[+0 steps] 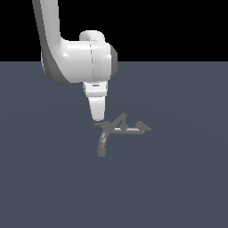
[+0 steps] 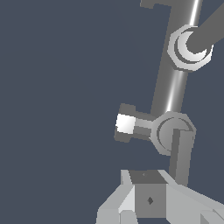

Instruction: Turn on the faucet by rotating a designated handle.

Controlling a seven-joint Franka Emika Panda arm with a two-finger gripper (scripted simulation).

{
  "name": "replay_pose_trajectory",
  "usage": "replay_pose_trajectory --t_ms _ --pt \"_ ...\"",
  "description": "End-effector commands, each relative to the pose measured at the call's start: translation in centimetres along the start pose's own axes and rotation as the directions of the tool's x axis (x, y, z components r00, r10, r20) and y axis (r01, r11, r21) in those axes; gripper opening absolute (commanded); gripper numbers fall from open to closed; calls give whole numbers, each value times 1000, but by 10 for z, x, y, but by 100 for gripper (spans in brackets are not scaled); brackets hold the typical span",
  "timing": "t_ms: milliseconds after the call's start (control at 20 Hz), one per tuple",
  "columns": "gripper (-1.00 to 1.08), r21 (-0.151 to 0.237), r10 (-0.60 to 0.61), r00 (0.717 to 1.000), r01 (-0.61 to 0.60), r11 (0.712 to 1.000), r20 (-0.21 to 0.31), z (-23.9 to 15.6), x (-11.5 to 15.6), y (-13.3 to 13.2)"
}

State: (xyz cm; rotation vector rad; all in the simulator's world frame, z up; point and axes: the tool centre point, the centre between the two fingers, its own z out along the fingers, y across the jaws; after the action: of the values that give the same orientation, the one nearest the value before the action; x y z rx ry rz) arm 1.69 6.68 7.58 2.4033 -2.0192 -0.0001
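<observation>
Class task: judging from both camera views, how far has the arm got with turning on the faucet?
Done: the tool has reached the faucet, right beside the handle. In hand: lining up on it; contact is unclear. Left: rotating the handle; nothing shows it turned.

Flat slate-blue tabletop (image 1: pixel 178 187) runs to a straight far edge; beyond it plain black (no walls visible). Even, soft light.
</observation>
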Motion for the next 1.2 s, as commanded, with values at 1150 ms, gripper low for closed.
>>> replay_pose_trajectory --t_ms 1150 --pt "-100 2 59 998 -59 998 2 15 -9 8"
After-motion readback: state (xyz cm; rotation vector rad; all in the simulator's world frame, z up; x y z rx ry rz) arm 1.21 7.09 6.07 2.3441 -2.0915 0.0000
